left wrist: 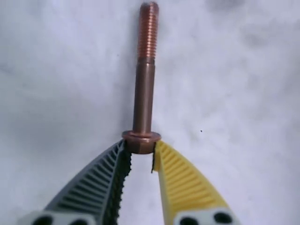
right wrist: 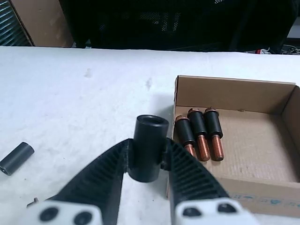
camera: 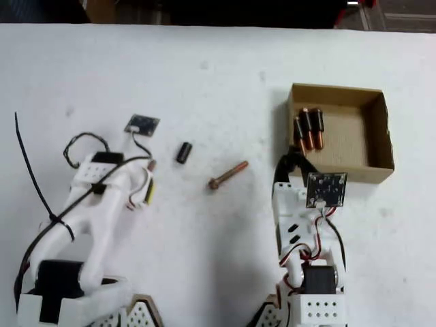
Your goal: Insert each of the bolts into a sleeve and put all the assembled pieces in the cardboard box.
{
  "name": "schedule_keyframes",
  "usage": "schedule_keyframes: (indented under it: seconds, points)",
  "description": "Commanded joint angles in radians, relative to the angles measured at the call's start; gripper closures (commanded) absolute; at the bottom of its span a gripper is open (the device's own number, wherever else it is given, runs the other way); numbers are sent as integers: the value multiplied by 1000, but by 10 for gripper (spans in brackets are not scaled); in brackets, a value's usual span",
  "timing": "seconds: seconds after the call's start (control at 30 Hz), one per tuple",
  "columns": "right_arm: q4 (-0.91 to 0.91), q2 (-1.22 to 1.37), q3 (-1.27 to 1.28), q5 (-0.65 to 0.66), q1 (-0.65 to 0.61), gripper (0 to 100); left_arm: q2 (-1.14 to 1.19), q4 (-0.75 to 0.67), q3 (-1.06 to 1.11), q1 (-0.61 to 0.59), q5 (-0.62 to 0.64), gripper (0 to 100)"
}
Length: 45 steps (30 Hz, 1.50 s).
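Held bolt: copper, at the tip of the left arm, left of centre in the high view. The left jaws are nearly closed and pinch only its flanged head. The whole shank and thread stick out past the tips, probably so that the shank is free to enter a bore

Held sleeve: black, at the tip of the right arm, just below the box's lower-left corner in the high view. The right jaws are closed on its sides. Its open bore clears the tips, a grip that looks meant to present the hole to a bolt

Loose bolt: lying flat at centre frame, between the two arms, touching nothing

Loose sleeve: on its side, just up and left of the loose bolt and apart from it

Assembled pieces: three, side by side in the box's upper-left corner, threads pointing toward the lower edge of the frame

Cardboard box: open-topped, upper right of the frame

Surface: white

Status, judged: three pieces boxed, one pair in hand but not yet joined, one pair waiting
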Motion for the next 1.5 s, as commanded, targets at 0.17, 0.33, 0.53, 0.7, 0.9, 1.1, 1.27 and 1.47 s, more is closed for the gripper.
schedule_keyframes:
  seconds: [0.17,0.33,0.53,0.7,0.9,1.1,1.27,1.47]
  points:
    - [-2,-4,8,-3,13,981,-7,-98,43,1,-14,972]
    - [-2,-4,8,-3,15,981,-8,-97,41,-5,-14,867]
    - [-4,-4,8,-3,15,981,-15,-95,37,-5,-14,834]
    - [-4,-4,8,-3,15,981,-16,-114,21,-8,-14,832]
    - [-4,-4,8,-3,15,981,-8,-172,-23,-53,-14,834]
    - [-4,-4,8,-3,13,981,-5,-239,-25,-47,-11,834]
    - [-4,-4,8,-3,13,981,-4,-238,0,-15,-12,835]
    - [-4,-4,8,-3,13,981,-4,-238,8,7,-12,835]
